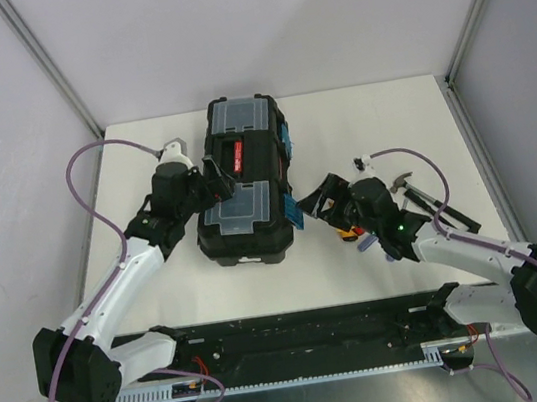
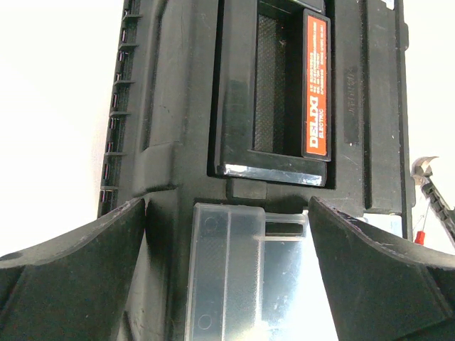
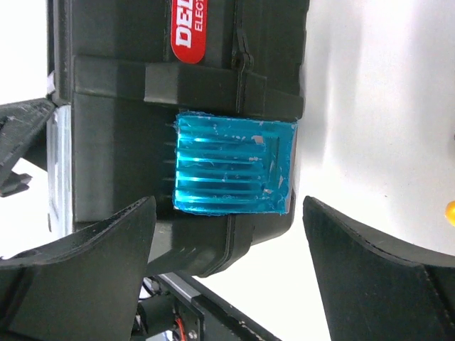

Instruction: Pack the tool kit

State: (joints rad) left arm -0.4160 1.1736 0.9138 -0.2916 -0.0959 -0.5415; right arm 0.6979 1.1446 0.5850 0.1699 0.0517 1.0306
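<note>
The tool kit (image 1: 245, 179) is a black toolbox lying closed in the middle of the table, with clear lid compartments (image 1: 241, 116) at both ends of its top. My left gripper (image 1: 214, 185) hovers open over the top. In the left wrist view its fingers (image 2: 92, 263) straddle the near clear lid (image 2: 242, 263), just below the red-marked handle (image 2: 316, 85). My right gripper (image 1: 315, 200) stands open at the box's right side. Its fingers (image 3: 370, 270) flank the near blue latch (image 3: 234, 167) and the box's corner. A yellow-handled tool (image 1: 347, 238) lies under the right arm.
A hammer (image 1: 405, 183) and other dark loose tools (image 1: 453, 217) lie on the table to the right of the right gripper. Grey walls close in the table on three sides. The black base rail (image 1: 308, 331) runs along the near edge.
</note>
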